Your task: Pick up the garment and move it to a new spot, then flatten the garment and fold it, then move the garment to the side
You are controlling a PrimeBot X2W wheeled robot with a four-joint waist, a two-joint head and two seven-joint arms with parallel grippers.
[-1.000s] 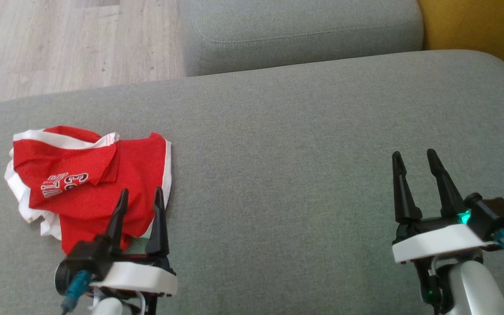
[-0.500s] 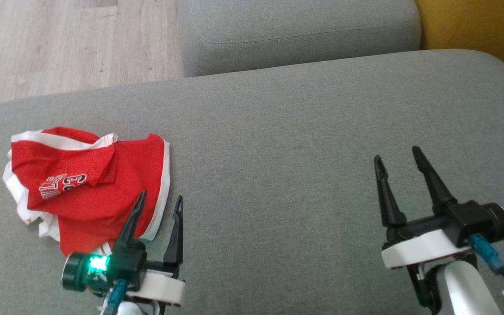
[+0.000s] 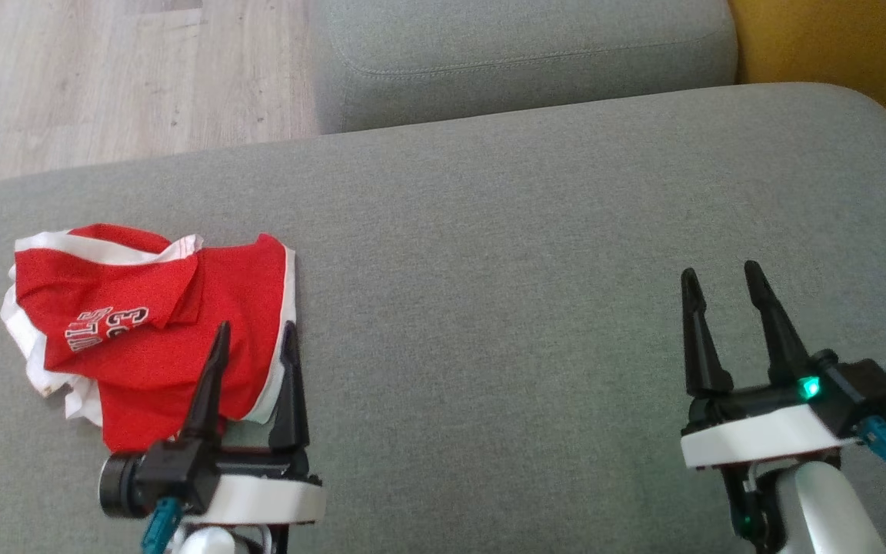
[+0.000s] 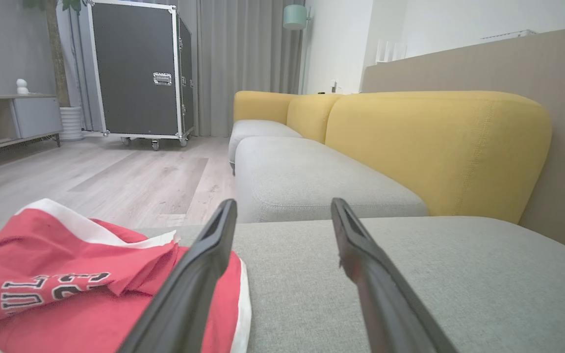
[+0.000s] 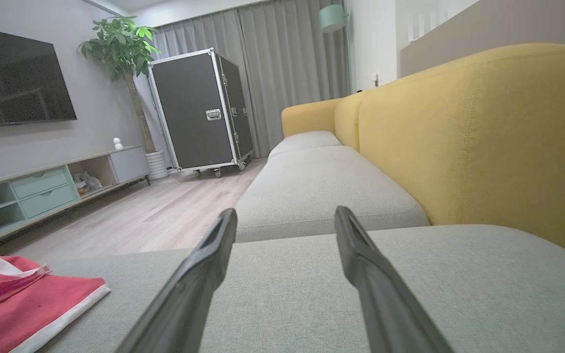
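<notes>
The garment (image 3: 143, 323) is a red jersey with white trim and lettering, lying crumpled on the left part of the grey sofa cushion (image 3: 504, 231). It also shows at the lower left in the left wrist view as the garment (image 4: 66, 284) and at the far left in the right wrist view as the garment (image 5: 12, 304). My left gripper (image 3: 254, 338) is open just above the garment's near right edge, holding nothing. My right gripper (image 3: 720, 277) is open over bare cushion on the right, far from the garment.
A second grey seat cushion (image 3: 520, 54) lies beyond, with a yellow backrest (image 3: 827, 46) at the right. Wooden floor (image 3: 104, 77) lies past the cushion's far left edge. A black wheeled case (image 5: 199, 113) and a TV cabinet (image 5: 42, 191) stand across the room.
My left gripper rolled at the wrist and swung back leftward over the garment's right edge. The right gripper shifted left, then returned to the right. The garment lies as before.
</notes>
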